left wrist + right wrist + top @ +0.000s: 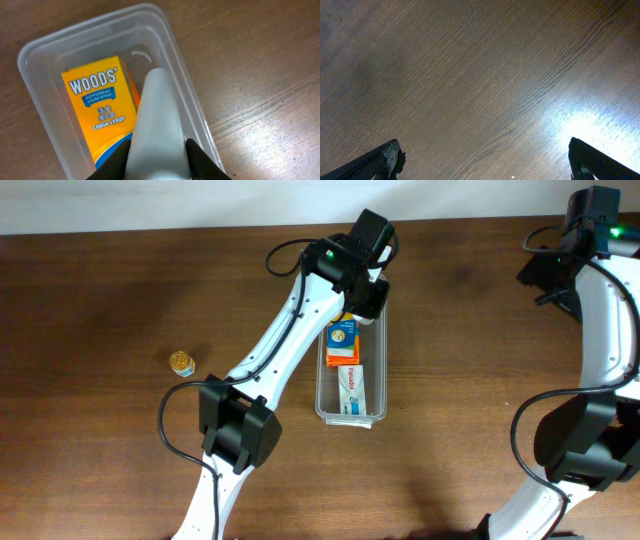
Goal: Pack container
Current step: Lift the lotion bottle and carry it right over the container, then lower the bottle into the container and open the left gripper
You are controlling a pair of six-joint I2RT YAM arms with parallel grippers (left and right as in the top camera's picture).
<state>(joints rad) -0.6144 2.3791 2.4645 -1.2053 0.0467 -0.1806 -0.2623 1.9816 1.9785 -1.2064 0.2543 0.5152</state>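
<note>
- The left gripper [157, 161] is hanging over the far end of the container [85, 29]. Its jaws are pinching a pale tapered tube [157, 110], narrow end pointing down into the bin.
- The container is sitting mid-tabletop [100, 280], its long side running away from the robot, between the two arms.
- Risk: the cough syrup box [100, 115] is lying flat just beside and partly under the tube. Let go from here, the tube is likely landing half on the box and leaning on the wall rather than lying flat.
- Risk: the tube is running close along the container's right wall. A descent slightly off line could be catching the rim and shoving the light bin.
- Risk: the tube looks smooth and tapered, so it may be sliding out of the pinch early.
- A white and blue box [351, 390] is filling only part of the near half, so free room is left beside it.
- A small gold item [182, 362] is sitting well apart to the left, outside the bin and clear of the arm.
- The right gripper [484, 152] is idling at the far right, jaws spread wide over bare wood, holding nothing and blocking nothing.
</note>
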